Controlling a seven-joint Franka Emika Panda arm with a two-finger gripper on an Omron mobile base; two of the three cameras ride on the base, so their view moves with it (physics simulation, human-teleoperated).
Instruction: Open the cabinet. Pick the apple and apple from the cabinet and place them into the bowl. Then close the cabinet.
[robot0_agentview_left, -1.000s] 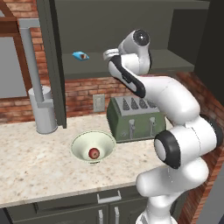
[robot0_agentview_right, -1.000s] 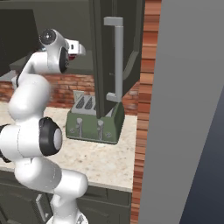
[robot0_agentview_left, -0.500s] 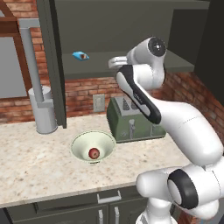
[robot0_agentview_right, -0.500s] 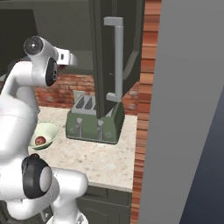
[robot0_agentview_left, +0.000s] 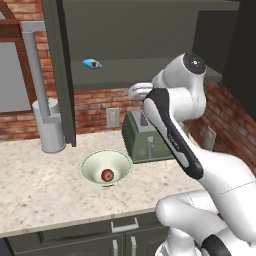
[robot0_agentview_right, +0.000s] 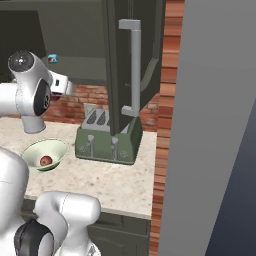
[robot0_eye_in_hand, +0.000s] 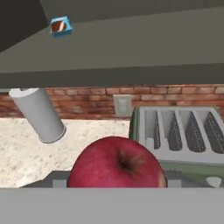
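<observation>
A red apple (robot0_eye_in_hand: 116, 164) fills the lower middle of the hand view, and my gripper (robot0_eye_in_hand: 116, 177) is shut on it, its tips showing on either side of the fruit. The hand (robot0_agentview_left: 136, 91) hangs just below the cabinet's shelf, above the toaster's left end. A second apple (robot0_agentview_left: 107, 175) lies in the pale bowl (robot0_agentview_left: 90, 162) on the counter, below and to the left of the hand. That bowl (robot0_agentview_right: 35, 149) and its apple (robot0_agentview_right: 46, 160) also sit at the left of the right base view. The dark cabinet (robot0_agentview_left: 150, 30) stands open, its left door (robot0_agentview_left: 60, 75) and right door (robot0_agentview_right: 120, 60) swung out.
A small blue packet (robot0_agentview_left: 92, 63) lies on the cabinet shelf. A green toaster (robot0_agentview_left: 136, 142) stands at the brick wall right of the bowl. A grey canister (robot0_agentview_left: 50, 125) stands left of the bowl under the open door. The right door's bar handle (robot0_agentview_right: 135, 65) juts over the toaster.
The arm has drawn the hand out of the cabinet and lowered it below the shelf, with the apple still in the gripper.
</observation>
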